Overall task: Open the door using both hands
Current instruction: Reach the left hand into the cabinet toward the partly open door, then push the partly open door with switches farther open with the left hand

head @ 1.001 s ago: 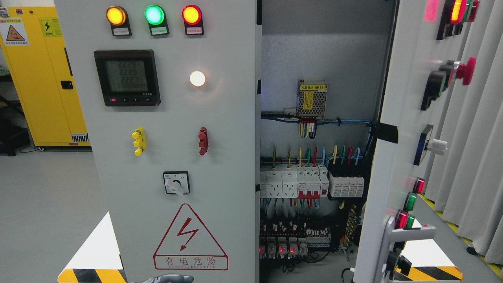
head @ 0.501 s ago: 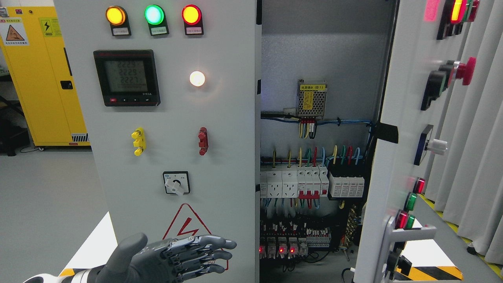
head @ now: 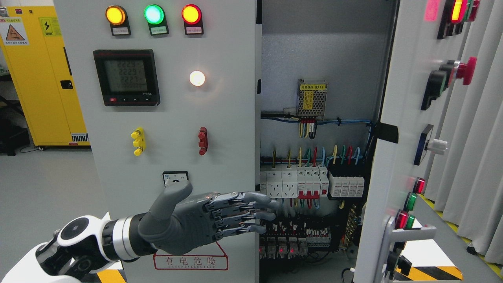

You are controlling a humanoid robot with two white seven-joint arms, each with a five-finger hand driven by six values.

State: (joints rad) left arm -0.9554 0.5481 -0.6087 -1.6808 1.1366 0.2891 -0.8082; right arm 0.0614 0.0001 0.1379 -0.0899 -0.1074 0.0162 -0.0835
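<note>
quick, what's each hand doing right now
left hand: open, fingers straight, holding nothing, reaching toward the left door edge.
right hand: not in view.

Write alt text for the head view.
The robot's left hand reaches, fingers straight, past the right edge of a grey cabinet door toward exposed breakers. The right-hand door stands open.

A smooth pale grey floor (head: 43,192) fills the room at 9 o'clock. At 10 o'clock a bright yellow cabinet (head: 37,78) with warning stickers stands against the back, with a dark shape beside it at the far left edge. Pale grey curtains (head: 477,157) hang in folds at 3 o'clock, above yellow-and-black floor tape (head: 432,272) at 5 o'clock.
</note>
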